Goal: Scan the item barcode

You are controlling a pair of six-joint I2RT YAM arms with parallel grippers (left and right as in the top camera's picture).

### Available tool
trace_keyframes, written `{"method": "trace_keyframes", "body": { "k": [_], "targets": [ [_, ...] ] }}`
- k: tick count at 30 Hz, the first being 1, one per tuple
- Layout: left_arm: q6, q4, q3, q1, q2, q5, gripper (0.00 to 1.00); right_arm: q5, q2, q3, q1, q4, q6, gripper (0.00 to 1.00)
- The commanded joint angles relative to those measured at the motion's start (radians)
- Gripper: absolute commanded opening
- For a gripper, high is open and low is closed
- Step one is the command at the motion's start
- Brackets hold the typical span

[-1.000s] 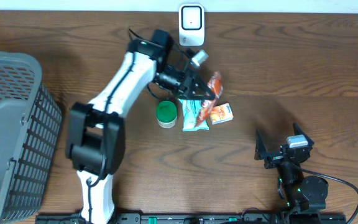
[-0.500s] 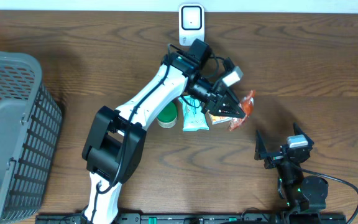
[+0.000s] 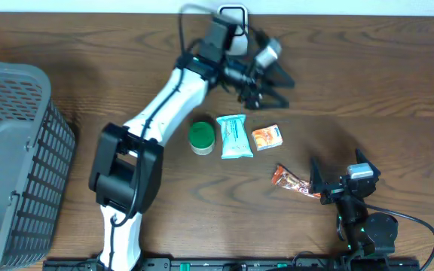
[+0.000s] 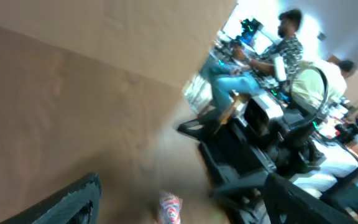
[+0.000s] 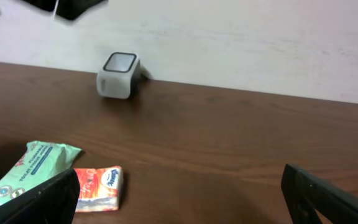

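Now the left tool [image 3: 276,89] is hovering with its fingers spread wide and nothing between them, close to the scanner [image 3: 232,16] at the middle of the counter's [image 3: 398,83] far edge. Half a second ago it was gripping the snack packet [image 3: 292,180] above the middle of the counter. That packet is now lying flat and loose toward the near edge, right of centre, with one end just beside a finger of the right tool [image 3: 336,179].

So the packet is looking released, perhaps dropped, and it is no longer sitting anywhere near the scanner's window. Whether its barcode was read I cannot tell. If it was not, the packet is needing another pick-up, and the right tool, gaping wide and empty, is waiting nearest to it.

The left wrist view is smearing badly, showing mostly the table and the room beyond, with a small red-and-white blur low between the fingers, probably the packet.

As for writing, the small orange tissue pack [image 5: 98,186] is carrying a blue oval that is looking like "Kleenex". The teal wipes pack [image 5: 31,170] beside it is bearing print too small to read. The jar with a green lid [image 3: 201,136] and the snack packet are showing nothing legible from overhead, and the scanner's face is showing no text.
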Motion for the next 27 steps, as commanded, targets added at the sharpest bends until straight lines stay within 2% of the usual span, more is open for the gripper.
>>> {"method": "trace_keyframes", "body": {
  "k": [1, 4, 7, 10, 11, 14, 16, 18, 22, 25, 27],
  "targets": [
    [-0.562, 0.261, 0.036, 0.081, -0.024, -0.070, 0.84, 0.002, 0.001, -0.001, 0.008, -0.003, -0.009, 0.99],
    [-0.700, 0.417, 0.036, 0.123, -0.083, -0.232, 0.84, 0.004, 0.001, -0.001, 0.008, -0.003, -0.013, 0.99],
    [-0.703, 0.357, 0.037, 0.159, -0.181, -0.502, 0.84, 0.066, 0.001, -0.001, 0.008, 0.014, -0.121, 0.99],
    [-0.556, 0.146, 0.037, 0.180, -0.298, -0.842, 0.84, 0.157, 0.001, -0.001, 0.008, 0.017, -0.259, 0.99],
    [-0.487, 0.053, 0.037, 0.180, -0.346, -1.004, 0.84, 0.177, 0.001, -0.001, 0.008, 0.013, -0.287, 0.99],
    [-0.323, -0.148, 0.037, 0.166, -0.464, -1.467, 0.85, 0.195, 0.001, -0.001, 0.008, -0.010, -0.300, 0.99],
    [-0.269, -0.212, 0.037, 0.167, -0.524, -1.642, 0.89, 0.203, 0.001, -0.001, 0.008, -0.006, -0.300, 0.99],
    [-0.230, -0.255, 0.037, 0.179, -0.575, -1.706, 0.89, 0.163, 0.001, -0.001, 0.010, 0.020, -0.264, 0.99],
    [-0.217, -0.323, 0.037, 0.227, -0.690, -1.715, 0.89, -0.086, 0.001, 0.025, 0.010, 0.068, -0.018, 0.99],
    [-0.217, -0.344, 0.037, 0.265, -0.784, -1.715, 0.89, -0.143, 0.003, 0.121, 0.010, -0.091, 0.200, 0.99],
    [-0.217, -0.348, 0.037, 0.288, -0.843, -1.717, 0.89, -0.161, 0.011, 0.211, 0.010, -0.258, 0.235, 0.99]
  ]
}}
